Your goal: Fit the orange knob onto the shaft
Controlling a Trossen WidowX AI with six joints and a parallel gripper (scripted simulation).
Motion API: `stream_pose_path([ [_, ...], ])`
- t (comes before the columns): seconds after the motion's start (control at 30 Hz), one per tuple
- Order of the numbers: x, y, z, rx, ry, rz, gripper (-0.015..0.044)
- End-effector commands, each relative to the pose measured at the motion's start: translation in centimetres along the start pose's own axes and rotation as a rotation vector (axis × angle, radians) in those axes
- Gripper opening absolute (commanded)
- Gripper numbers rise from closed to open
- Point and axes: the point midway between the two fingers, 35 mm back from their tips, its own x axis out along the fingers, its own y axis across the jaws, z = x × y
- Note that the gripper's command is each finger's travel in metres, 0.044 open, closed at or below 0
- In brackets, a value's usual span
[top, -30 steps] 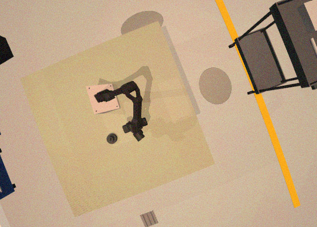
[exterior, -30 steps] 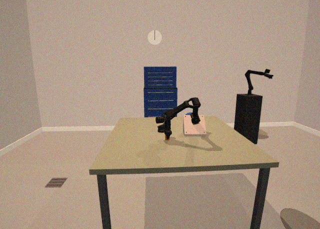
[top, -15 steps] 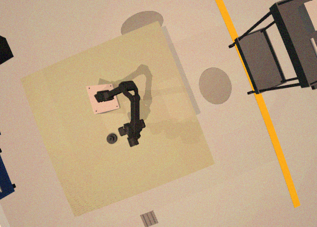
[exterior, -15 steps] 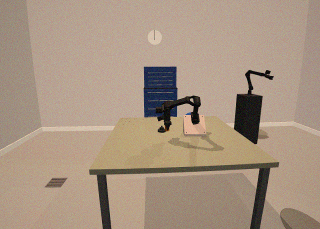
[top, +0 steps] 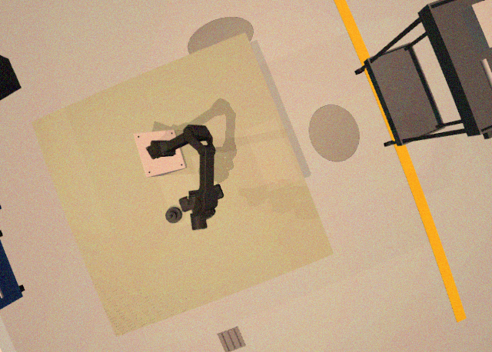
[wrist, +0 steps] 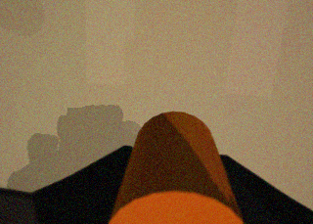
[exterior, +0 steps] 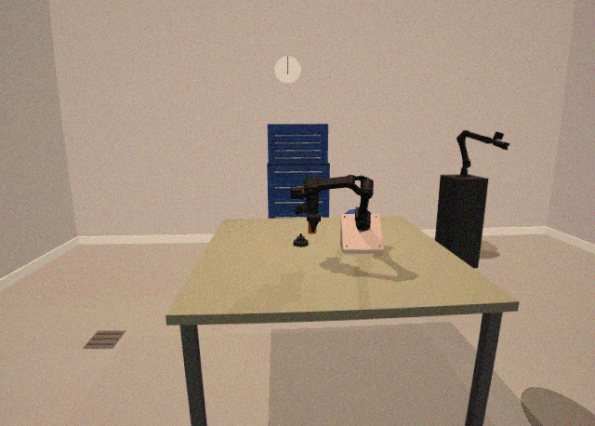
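While the gripper clenches the orange knob above the table, grasping is done. Carrying it left to the pedestal, aligning, pushing down and releasing remain.

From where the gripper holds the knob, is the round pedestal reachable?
Probably yes. The gripper, shut on the orange knob, hangs above the table, close beside the pedestal, and nothing stands between them. Lining up the flats remains uncertain.
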Motion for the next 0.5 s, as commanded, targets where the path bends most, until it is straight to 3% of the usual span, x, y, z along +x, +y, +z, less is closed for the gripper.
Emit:
stream_pose_path([
  [0.0, -0.1, -0.9, 0.6, -0.003, -0.006, 0.001, 0.0000],
  [0.47, 0.6, -4.9, 2.6, -0.001, -0.007, -0.006, 0.0000],
])
